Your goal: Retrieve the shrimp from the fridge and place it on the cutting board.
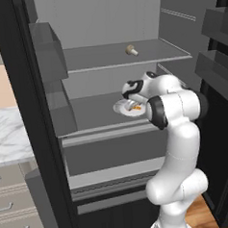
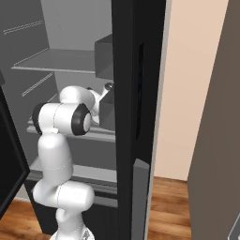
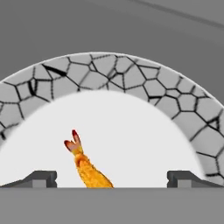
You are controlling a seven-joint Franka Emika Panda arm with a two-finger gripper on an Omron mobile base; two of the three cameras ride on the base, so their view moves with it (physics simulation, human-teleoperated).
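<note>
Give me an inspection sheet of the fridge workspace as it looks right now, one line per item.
Surface: grey shelf inside the open fridge, carrying a white plate with a cracked-pattern rim.
Job's things: shrimp lies on the plate, tail up in the hand view, between the fingertips; the cutting board, nothing seen.
Clutter: small beige mushroom-shaped object on the shelf above.
Pincer: pincer open, poised over the plate, not closed on the shrimp.
Cables: nothing seen.
Surroundings: marble counter and drawers to the fridge's left, wood floor.
</note>
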